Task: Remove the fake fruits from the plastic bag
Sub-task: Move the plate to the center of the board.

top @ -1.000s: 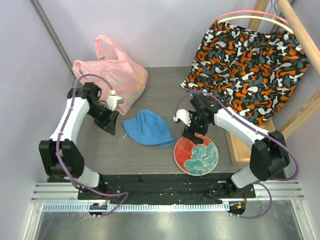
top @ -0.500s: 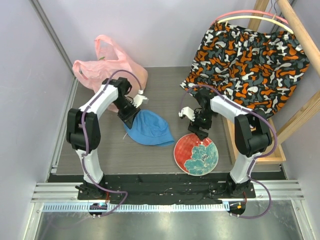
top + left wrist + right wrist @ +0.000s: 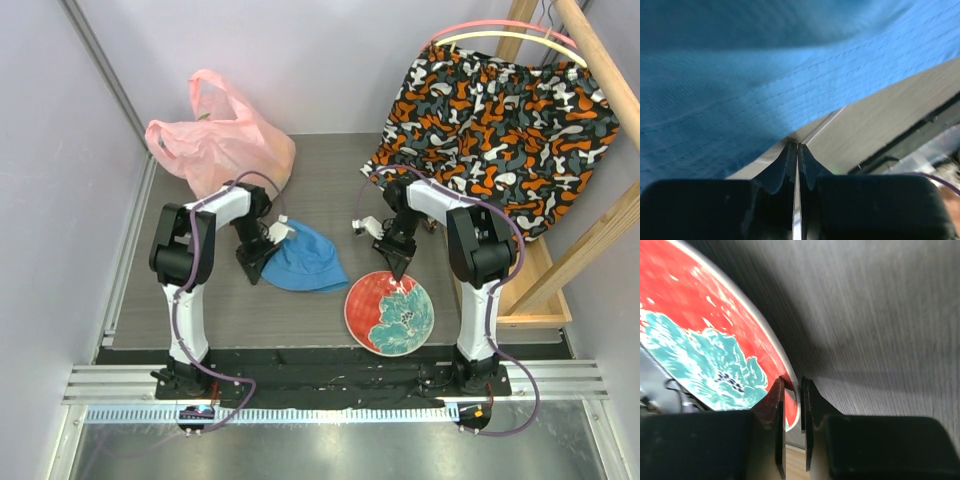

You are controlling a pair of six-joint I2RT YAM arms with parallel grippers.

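1. The pink plastic bag (image 3: 225, 155) is sitting at the far left of the grey table (image 3: 330, 180), slumping against the back wall with its loop handles poking up. It's looking pretty puffy, but from the overhead view I can't make out what's inside.
2. Both grippers are working away from the bag, nearer the front of the table.
3. The left gripper (image 3: 797, 150) is hanging low at the near-left edge of the blue hat (image 3: 305, 258), which is lying mid-table in front of the bag. In the wrist view its fingers are pressing together with only a hairline slit between them, and the tips are sitting right at the hat's brim. So it's clenched, but I honestly can't tell whether it's pinching any fabric.
4. The right gripper (image 3: 792, 387) is clamping the far rim of the red floral plate (image 3: 372, 300). One finger is resting on the painted face and the other is sitting outside, with the rim running between them.
5. The plate is lying just to the right of the hat, toward the front edge. I can't tell whether they're touching.
6. An orange, black and white patterned garment (image 3: 500, 110) is hanging from a hanger at the right, beside a wooden rack, with its hem drooping over the table's far right corner.
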